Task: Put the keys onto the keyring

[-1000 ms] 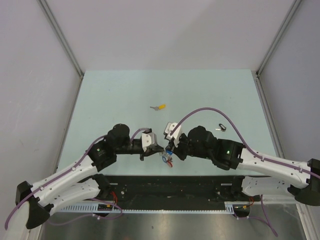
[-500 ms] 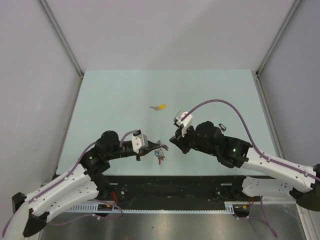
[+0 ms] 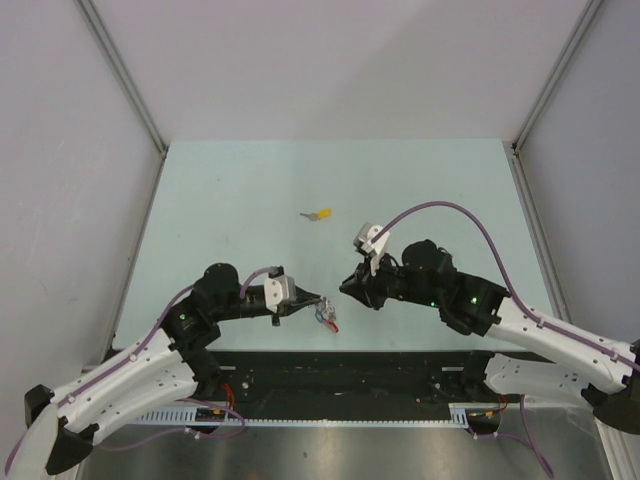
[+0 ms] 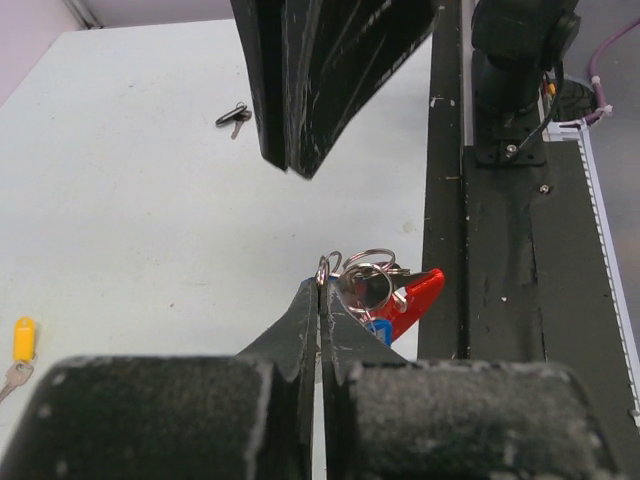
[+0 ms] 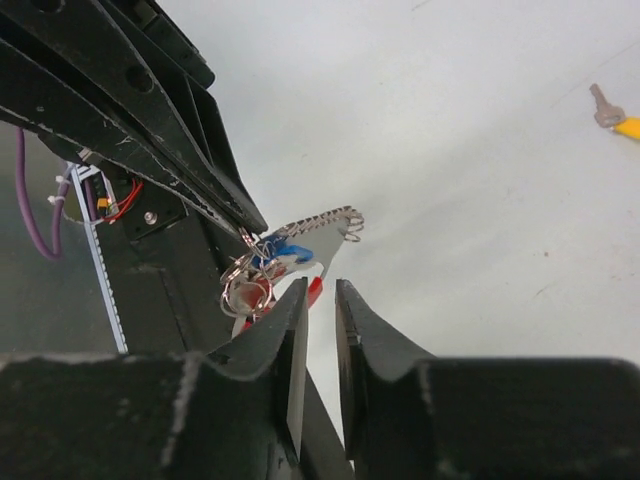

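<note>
My left gripper is shut on a small silver ring of the keyring, at its tips in the left wrist view. The red strap and the blue-capped key hang with the ring just past the fingers, above the table's near edge. The bunch also shows in the top view and in the right wrist view, with the short chain above it. My right gripper is slightly open and empty, a little to the right of the bunch. The yellow-capped key lies alone farther back.
A black rail runs along the table's near edge, beside the hanging bunch. A small dark ring lies on the table behind the right gripper's fingers. The yellow key also shows at the left wrist view's left edge and the right wrist view's top right.
My right gripper has let go of the bunch and drawn back to the right. My left gripper keeps hold of the ring and has shifted slightly left and nearer the table's edge.
</note>
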Controlling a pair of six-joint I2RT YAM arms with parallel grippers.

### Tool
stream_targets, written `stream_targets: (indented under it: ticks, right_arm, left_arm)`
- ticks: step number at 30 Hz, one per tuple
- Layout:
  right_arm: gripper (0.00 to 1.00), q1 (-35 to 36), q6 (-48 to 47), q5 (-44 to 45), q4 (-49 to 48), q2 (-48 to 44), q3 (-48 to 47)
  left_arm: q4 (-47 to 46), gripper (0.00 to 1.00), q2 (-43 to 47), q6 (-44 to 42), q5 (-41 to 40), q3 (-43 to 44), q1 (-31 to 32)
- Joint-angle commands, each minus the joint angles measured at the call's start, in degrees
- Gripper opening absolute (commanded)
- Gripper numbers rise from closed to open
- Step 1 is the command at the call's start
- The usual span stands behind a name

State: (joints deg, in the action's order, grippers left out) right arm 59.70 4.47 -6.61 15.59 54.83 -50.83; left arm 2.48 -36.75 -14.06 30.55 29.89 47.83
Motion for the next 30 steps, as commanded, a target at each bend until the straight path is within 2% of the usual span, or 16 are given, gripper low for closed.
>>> stream_targets:
  ticks: [1,6,9,12,18,30]
  right_arm:
    - [0.26,-1.78,-1.13,-7.44,-5.21,-4.28,2.13]
    - [0.37,1.37,-1.12,-4.39,-13.83,-6.05,7.05]
    - [0.42,6.03,-3.93,6.57,-15.07,-6.14,8.55]
    - [0.43,8.50,-4.38,13.79,-20.32,-6.40,10.74]
    - [0.38,9.03,-7.10,16.19,-24.21,-6.40,12.95]
    - [0.38,9.29,-6.93,13.38,-24.39,-5.61,13.04]
  left_arm:
    - [-0.99,0.00,-0.16,-2.28,1.80,1.22,-0.11]
    - [-1.86,0.00,-0.07,0.35,-1.00,1.22,-0.11]
    - [-2.30,0.00,0.01,3.25,-3.12,1.66,-0.11]
    - [-5.02,0.00,0.71,6.41,-2.34,0.96,-0.11]
    - [-6.17,0.00,0.89,7.65,-1.54,0.61,-0.11]
    - [-6.44,0.01,0.89,8.53,-3.03,0.61,-0.11]
